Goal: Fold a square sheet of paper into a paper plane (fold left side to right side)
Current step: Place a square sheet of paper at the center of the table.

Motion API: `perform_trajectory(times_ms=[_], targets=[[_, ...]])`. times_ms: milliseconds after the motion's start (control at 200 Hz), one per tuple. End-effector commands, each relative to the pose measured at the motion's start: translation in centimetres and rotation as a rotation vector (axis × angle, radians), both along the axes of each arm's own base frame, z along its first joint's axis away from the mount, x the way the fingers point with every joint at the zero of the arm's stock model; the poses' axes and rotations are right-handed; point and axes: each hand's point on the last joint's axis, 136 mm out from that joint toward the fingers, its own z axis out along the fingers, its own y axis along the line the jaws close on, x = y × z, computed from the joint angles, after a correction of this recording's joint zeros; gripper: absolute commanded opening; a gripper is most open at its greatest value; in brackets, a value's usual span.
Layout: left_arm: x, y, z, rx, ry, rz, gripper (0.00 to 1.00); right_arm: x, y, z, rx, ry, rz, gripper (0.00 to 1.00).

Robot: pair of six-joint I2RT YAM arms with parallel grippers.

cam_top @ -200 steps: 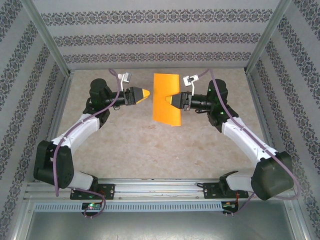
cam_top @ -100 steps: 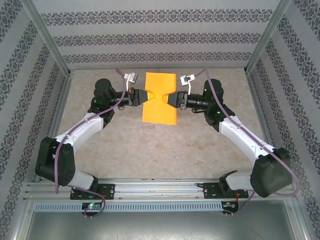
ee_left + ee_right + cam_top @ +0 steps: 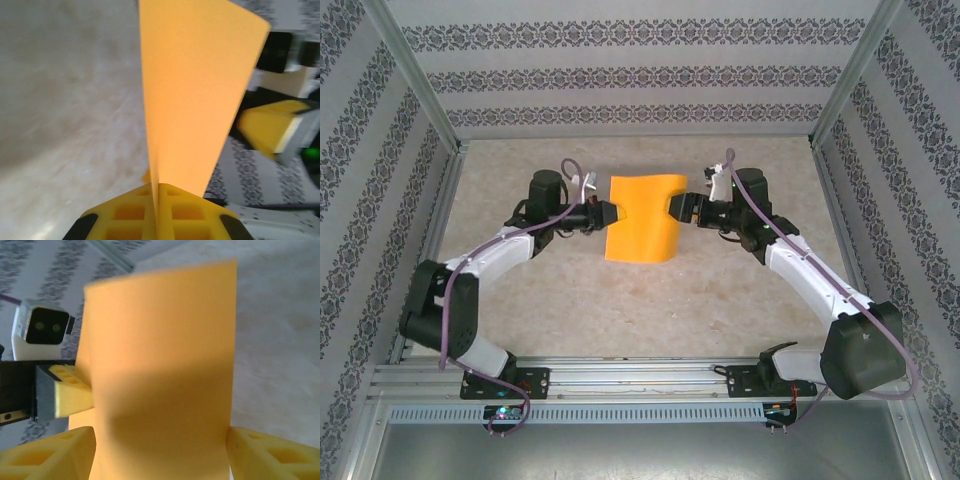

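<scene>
The square sheet of paper (image 3: pixel 642 217) is plain bright orange and sits mid-table between both arms, its lower edge curling. My left gripper (image 3: pixel 610 214) is shut on the sheet's left edge. In the left wrist view the paper (image 3: pixel 195 90) rises edge-on from the closed yellow jaws of that gripper (image 3: pixel 156 192). My right gripper (image 3: pixel 678 207) stands open at the sheet's right edge. In the right wrist view the paper (image 3: pixel 160 380) spans the gap between its two spread yellow fingers (image 3: pixel 272 455), and neither presses on it.
Patterned walls and metal frame posts (image 3: pixel 415 70) close in the beige table (image 3: pixel 620 300) on three sides. The left wrist's white camera (image 3: pixel 42 330) shows beyond the sheet. Bare tabletop lies in front of the paper, toward the arm bases.
My left gripper moved in to the sheet's left edge and shut on it. The right gripper, which was pinching the right edge, has opened. The sheet now bows slightly.
</scene>
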Motion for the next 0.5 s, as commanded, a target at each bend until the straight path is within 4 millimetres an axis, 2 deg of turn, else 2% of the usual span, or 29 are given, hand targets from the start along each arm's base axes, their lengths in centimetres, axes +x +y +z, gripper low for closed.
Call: perform_trajectory(times_ms=[0,95,185,340,390,495], targets=[[-0.5,1.5,-7.9,0.187,0.124,0.054,0.00,-0.4,-2.5,-5.0,-0.142,0.131,-0.108,0.67],[-0.5,2.3,-11.9,0.278,0.182,0.071,0.00,-0.7,-3.0,-8.0,-0.162,0.224,-0.141,0.62],[-0.6,2.8,-14.0,0.336,0.213,0.076,0.00,-1.1,-2.5,-9.9,-0.154,0.280,-0.129,0.55],[-0.9,3.4,-15.8,0.396,0.243,0.066,0.00,-1.7,-1.3,-12.9,-0.149,0.380,-0.098,0.36],[-1.1,3.4,-16.1,0.402,0.252,0.064,0.00,-1.9,-0.6,-13.9,-0.141,0.421,-0.082,0.26],[-1.3,3.6,-16.4,0.407,0.260,0.067,0.00,-2.3,0.8,-15.9,-0.129,0.503,-0.050,0.12]])
